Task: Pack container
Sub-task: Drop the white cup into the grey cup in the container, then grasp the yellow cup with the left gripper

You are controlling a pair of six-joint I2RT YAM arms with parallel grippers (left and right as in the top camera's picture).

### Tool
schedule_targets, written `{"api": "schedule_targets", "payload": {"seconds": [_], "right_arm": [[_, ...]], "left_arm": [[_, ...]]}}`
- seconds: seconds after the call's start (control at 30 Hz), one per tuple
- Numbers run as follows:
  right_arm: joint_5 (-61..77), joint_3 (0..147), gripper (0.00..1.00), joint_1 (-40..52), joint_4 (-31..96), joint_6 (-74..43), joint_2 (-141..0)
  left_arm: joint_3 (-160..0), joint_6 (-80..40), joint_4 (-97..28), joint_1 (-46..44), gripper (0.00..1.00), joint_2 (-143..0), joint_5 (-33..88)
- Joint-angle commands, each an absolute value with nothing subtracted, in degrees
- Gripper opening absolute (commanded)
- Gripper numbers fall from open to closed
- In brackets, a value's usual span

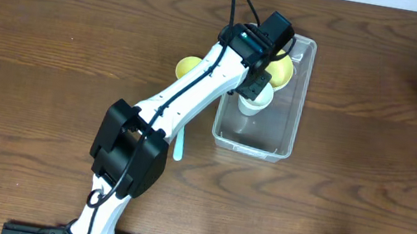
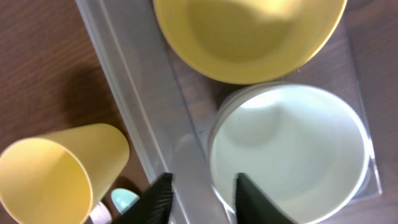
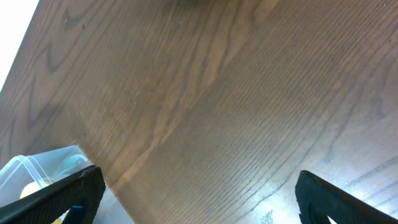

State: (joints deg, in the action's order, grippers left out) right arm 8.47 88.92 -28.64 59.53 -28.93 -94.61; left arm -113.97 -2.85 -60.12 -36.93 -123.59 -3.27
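The clear plastic container (image 1: 260,138) sits upright and lidless, upper centre-right of the overhead frame. Its long side runs up-down. A yellow bowl (image 1: 285,74) and a white bowl (image 1: 257,101) fill its upper half.

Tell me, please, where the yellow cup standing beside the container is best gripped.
Pinch the yellow cup at its rim from above, one finger inside the open mouth: it stands upright outside the container wall, and its tapered body might slip otherwise.
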Motion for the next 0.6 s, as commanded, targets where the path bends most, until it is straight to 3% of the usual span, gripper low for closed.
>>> {"api": "schedule_targets", "payload": {"seconds": [0.0, 0.23, 0.4, 0.57], "right_arm": [[8.16, 88.75, 0.99, -28.86, 59.61, -28.64, -94.8], [8.16, 88.75, 0.99, -28.86, 59.61, -28.67, -94.8], [8.16, 88.75, 0.99, -28.86, 59.61, -28.64, -94.8], [8.16, 88.75, 0.99, -28.86, 59.61, -28.64, -94.8]], "left_arm": [[-115.15, -2.83, -61.1, -37.06, 0.39, -122.61, -3.92], [-118.98, -3.66, -64.97, -35.73, 0.53, -113.12, -8.38], [-118.93, -5.19, -69.47, -27.35, 0.6, -108.36, -10.87], [-115.44, -6.33, -69.73, -17.89, 0.61, -111.74, 0.21]]}}
